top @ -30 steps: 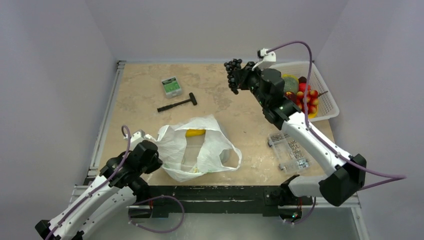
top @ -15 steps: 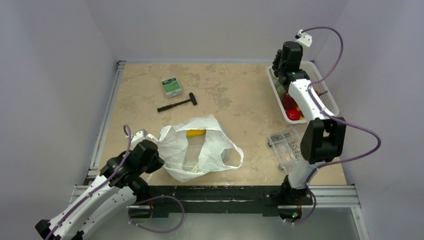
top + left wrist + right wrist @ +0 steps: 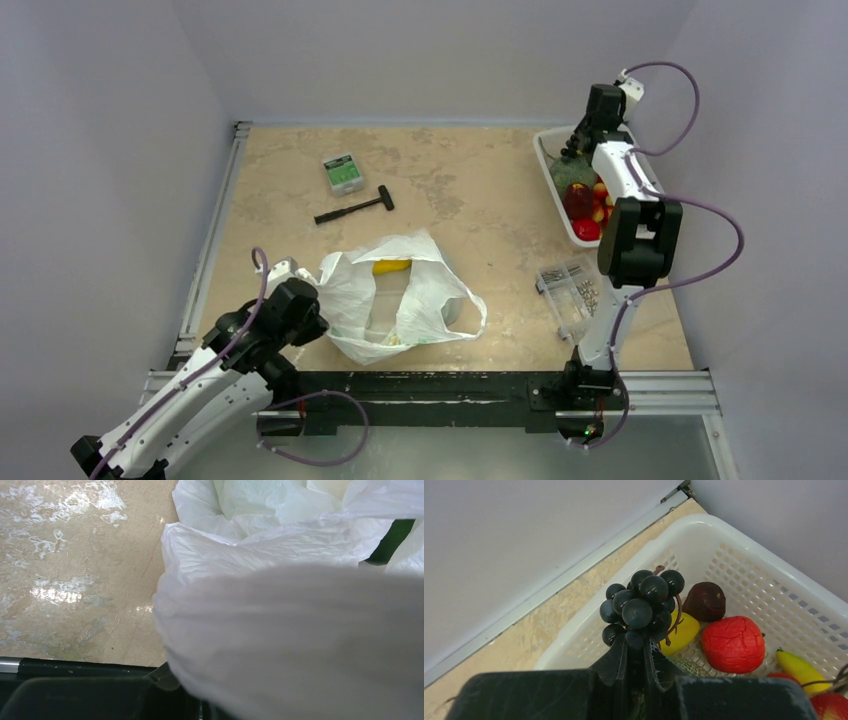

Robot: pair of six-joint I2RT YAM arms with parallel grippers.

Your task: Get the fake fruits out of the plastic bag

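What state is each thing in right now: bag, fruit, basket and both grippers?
plastic bag: slumped on the table, mouth open.
yellow fruit: inside the bag, partly showing.
grape bunch: clamped at its lower end, held above the basket.
basket: upright, holding several fruits.
right gripper: shut on the grape bunch.
left gripper: at the bag's left edge, fingers hidden by plastic.
hammer: lying flat on the table.

My right arm (image 3: 612,165) stretches over the white basket (image 3: 549,168) at the surface's (image 3: 450,190) far right corner. My left fingers (image 3: 308,312) press the plastic bag's (image 3: 425,295) left edge; a yellow fruit (image 3: 391,266) shows inside.
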